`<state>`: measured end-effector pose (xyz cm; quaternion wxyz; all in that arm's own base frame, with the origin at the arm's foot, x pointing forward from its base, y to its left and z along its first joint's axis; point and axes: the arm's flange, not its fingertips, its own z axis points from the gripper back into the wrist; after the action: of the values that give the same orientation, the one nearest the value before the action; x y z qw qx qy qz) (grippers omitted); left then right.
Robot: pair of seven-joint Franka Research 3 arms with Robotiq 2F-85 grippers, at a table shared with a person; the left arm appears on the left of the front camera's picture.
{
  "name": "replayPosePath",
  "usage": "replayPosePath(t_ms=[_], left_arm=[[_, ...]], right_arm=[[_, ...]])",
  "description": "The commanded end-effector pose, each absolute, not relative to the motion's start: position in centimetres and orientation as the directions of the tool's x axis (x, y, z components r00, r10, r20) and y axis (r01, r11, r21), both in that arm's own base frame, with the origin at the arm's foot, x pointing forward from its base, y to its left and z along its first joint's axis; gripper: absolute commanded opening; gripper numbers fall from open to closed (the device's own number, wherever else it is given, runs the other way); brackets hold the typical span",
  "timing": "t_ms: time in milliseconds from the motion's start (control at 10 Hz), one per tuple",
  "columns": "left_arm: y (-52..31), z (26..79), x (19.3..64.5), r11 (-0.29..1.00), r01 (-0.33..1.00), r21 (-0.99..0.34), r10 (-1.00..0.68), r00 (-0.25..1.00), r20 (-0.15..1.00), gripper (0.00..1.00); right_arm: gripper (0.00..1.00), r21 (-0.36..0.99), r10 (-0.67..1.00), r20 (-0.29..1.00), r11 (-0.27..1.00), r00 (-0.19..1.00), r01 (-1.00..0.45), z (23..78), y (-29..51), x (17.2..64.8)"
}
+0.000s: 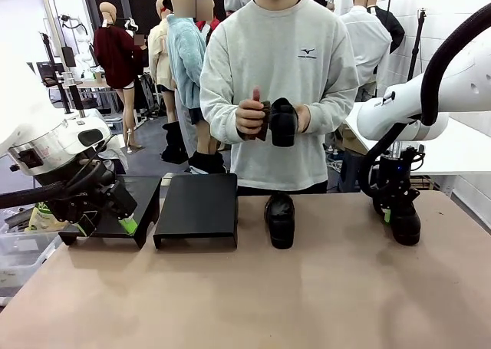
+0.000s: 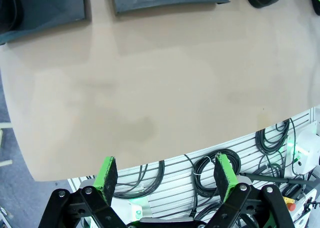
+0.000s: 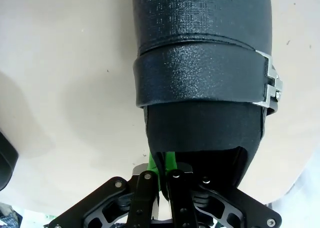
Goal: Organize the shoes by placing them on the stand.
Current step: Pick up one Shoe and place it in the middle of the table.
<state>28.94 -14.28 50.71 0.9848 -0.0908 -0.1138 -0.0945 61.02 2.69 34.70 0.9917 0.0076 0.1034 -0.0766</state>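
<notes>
Right matte-black sloped stand empty; right tool clamped on collar of a glossy black shoe, left tool apart, one shoe on left stand, remaining shoes unplaced.

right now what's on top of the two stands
Nothing on the right stand. The left stand has a black shoe on it, but the left gripper covers part of its top.

pale beige tabletop runs wide across the foreground, evenly lit, soft shadows on it. beyond its far edge, dark grey floor. off to the right, a white wall and a white side table. under the near edge, a slotted metal panel hung with coiled black cables. low left, a clear plastic bin.
</notes>
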Motion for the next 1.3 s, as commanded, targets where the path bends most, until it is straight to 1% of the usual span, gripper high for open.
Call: replayPosePath(t_ms=[0, 100, 200, 400, 500, 600, 700, 900, 1000, 1100, 1200], left_arm=[[-13.8, 50.8, 29.0, 0.966, 0.217, -0.143, -0.179, 0.954, 0.24, 1.0], [-13.8, 50.8, 29.0, 0.966, 0.217, -0.143, -0.179, 0.954, 0.24, 1.0], [-13.8, 50.8, 29.0, 0.966, 0.217, -0.143, -0.179, 0.954, 0.24, 1.0], [-13.8, 50.8, 29.0, 0.966, 0.217, -0.143, -0.179, 0.954, 0.24, 1.0], [-13.8, 50.8, 29.0, 0.966, 0.217, -0.143, -0.179, 0.954, 0.24, 1.0], [-13.8, 50.8, 29.0, 0.966, 0.217, -0.143, -0.179, 0.954, 0.24, 1.0], [-13.8, 50.8, 29.0, 0.966, 0.217, -0.143, -0.179, 0.954, 0.24, 1.0], [-13.8, 50.8, 29.0, 0.966, 0.217, -0.143, -0.179, 0.954, 0.24, 1.0], [-13.8, 50.8, 29.0, 0.966, 0.217, -0.143, -0.179, 0.954, 0.24, 1.0], [-13.8, 50.8, 29.0, 0.966, 0.217, -0.143, -0.179, 0.954, 0.24, 1.0], [-13.8, 50.8, 29.0, 0.966, 0.217, -0.143, -0.179, 0.954, 0.24, 1.0]], right_arm=[[0.0, -0.039, -0.17, -0.232, 0.986, 0.958, 0.165, 34.8, 2.8, 61.4], [0.0, -0.036, -0.217, -0.217, 0.976, 0.952, 0.215, 36.3, 2.2, 60.0], [0.0, -0.03, -0.283, -0.19, 0.959, 0.94, 0.283, 38.7, 1.4, 57.6], [0.0, 0.011, -0.369, -0.18, 0.926, 0.912, 0.377, 42.7, 0.2, 52.6], [0.0, 0.054, -0.343, -0.167, 0.933, 0.924, 0.356, 44.4, 0.8, 50.0], [0.0, 0.068, -0.294, -0.153, 0.95, 0.944, 0.306, 45.3, 1.9, 48.6], [0.0, 0.01, -0.329, -0.181, 0.942, 0.927, 0.337, 43.2, -0.1, 53.5], [0.0, 0.01, -0.329, -0.181, 0.942, 0.927, 0.337, 43.2, -0.1, 53.5], [0.0, 0.027, -0.326, -0.176, 0.942, 0.929, 0.335, 44.6, 0.3, 50.7], [0.0, 0.02, -0.313, -0.143, 0.948, 0.939, 0.318, 45.3, 3.1, 50.4], [0.0, 0.051, -0.279, -0.116, 0.957, 0.953, 0.287, 46.7, 5.8, 49.7]])
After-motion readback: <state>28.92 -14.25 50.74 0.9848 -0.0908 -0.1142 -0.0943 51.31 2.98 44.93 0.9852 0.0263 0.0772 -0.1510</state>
